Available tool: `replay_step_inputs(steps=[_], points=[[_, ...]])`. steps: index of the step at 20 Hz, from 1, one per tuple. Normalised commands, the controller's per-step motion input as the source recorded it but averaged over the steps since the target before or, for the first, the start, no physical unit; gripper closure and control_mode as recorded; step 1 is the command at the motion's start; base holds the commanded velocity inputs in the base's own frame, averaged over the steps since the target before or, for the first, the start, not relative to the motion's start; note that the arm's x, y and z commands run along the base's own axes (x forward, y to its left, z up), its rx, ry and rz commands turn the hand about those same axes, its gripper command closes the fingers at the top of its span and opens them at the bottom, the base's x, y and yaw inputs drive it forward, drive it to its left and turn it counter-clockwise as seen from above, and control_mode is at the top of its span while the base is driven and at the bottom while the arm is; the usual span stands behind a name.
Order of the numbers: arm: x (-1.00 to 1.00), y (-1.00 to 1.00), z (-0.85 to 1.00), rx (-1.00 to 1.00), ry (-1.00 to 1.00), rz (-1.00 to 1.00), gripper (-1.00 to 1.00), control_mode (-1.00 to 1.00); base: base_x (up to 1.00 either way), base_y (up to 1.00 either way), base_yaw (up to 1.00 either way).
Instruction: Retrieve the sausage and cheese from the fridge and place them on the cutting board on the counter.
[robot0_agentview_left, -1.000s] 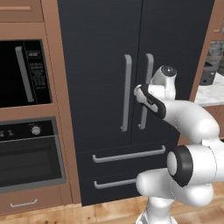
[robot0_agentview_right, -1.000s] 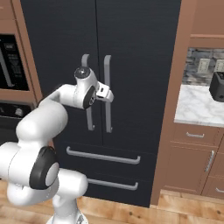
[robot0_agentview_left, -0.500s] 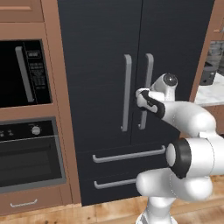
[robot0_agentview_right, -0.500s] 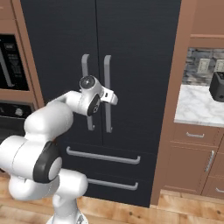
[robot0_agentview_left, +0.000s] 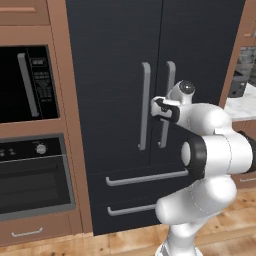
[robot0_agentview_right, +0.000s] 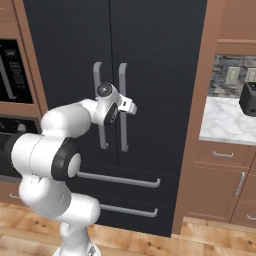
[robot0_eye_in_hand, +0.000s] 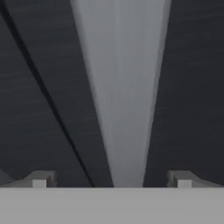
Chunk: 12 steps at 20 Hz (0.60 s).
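Observation:
The fridge (robot0_agentview_left: 115, 75) (robot0_agentview_right: 160, 60) stands with both dark doors closed, so the sausage and cheese are hidden. The cutting board is out of view. My gripper (robot0_agentview_left: 159, 108) (robot0_agentview_right: 131, 107) is at mid-height of the right door's long grey handle (robot0_agentview_left: 168, 90) (robot0_agentview_right: 122, 135). In the hand view that handle (robot0_eye_in_hand: 120, 87) runs up the middle, between my two fingertips (robot0_eye_in_hand: 41, 179). The gripper (robot0_eye_in_hand: 111, 179) is open and straddles the handle, with a clear gap on each side.
The left door's handle (robot0_agentview_left: 145, 105) hangs just beside the right one. Two drawer handles (robot0_agentview_left: 145, 178) sit below. A wall oven and microwave (robot0_agentview_left: 30, 85) in wood cabinetry stand to the left. A marble-topped brown cabinet (robot0_agentview_right: 225, 125) with a dark appliance (robot0_agentview_right: 248, 99) is at the right.
The hand has edged in closer to the right door's handle while the elbow rose a little. The jaws have stayed open and the fridge doors have not moved.

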Motion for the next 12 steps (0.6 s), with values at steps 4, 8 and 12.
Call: replay_step_inputs(steps=[4, 8, 12], points=[[0.36, -0.01, 0.0, 0.0, -0.02, 0.0, -1.0, -1.0, 0.0, 0.0, 0.0], [0.44, -0.07, 0.0, 0.0, -0.04, 0.0, -1.0, -1.0, 0.0, 0.0, 0.0], [0.5, -0.04, 0.0, 0.0, -0.01, 0.0, -1.0, -1.0, 0.0, 0.0, 0.0]])
